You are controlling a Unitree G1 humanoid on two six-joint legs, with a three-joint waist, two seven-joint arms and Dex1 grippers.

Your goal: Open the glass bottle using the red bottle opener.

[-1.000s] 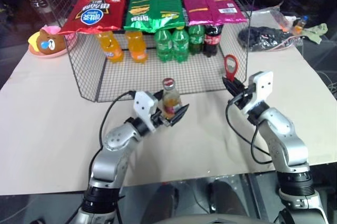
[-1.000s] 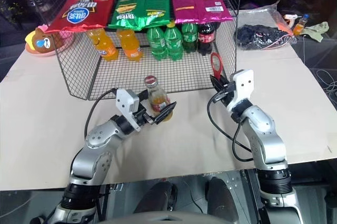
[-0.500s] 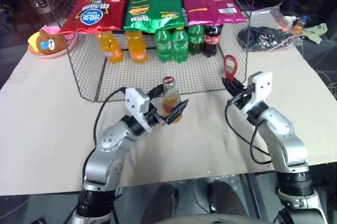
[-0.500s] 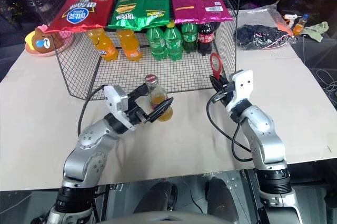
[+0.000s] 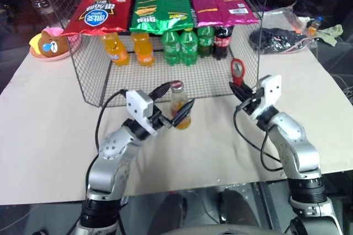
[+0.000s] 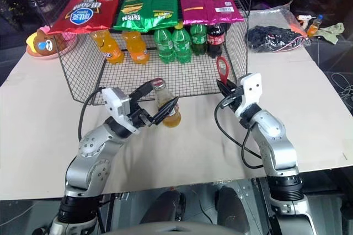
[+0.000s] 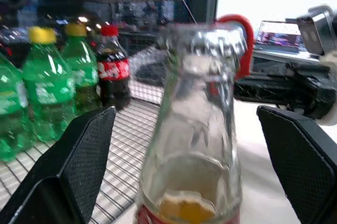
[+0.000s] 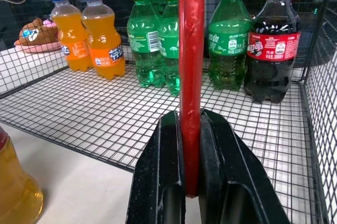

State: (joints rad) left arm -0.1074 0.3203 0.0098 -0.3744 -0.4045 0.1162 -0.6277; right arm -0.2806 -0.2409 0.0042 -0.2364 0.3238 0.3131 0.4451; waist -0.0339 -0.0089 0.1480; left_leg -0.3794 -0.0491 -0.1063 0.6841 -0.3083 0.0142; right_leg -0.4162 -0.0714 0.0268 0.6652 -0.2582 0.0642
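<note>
The glass bottle [image 5: 180, 111] of orange drink stands on the table in front of the wire shelf, with its silver cap [image 5: 177, 86] on. My left gripper [image 5: 181, 95] is open, one finger on each side of the bottle and a gap to the glass on both sides, as the left wrist view [image 7: 185, 111] shows. My right gripper [image 5: 235, 87] is to the right of the bottle, shut on the handle of the red bottle opener [image 8: 191, 34]. The opener stands upright, its oval loop head [image 5: 233, 69] above the fingers.
The wire shelf [image 5: 94, 89] stands right behind the bottle. It holds orange plastic bottles [image 5: 116, 48], green soda bottles [image 5: 180, 44] and a cola bottle [image 5: 222, 41], with chip bags [image 5: 162, 7] on top. A pink plate with a brown toy [image 5: 49, 44] lies far left, a dark bag [image 5: 276, 39] far right.
My left gripper has risen a little and tilted upward, still open around the bottle. The right gripper and the opener have kept almost still.
</note>
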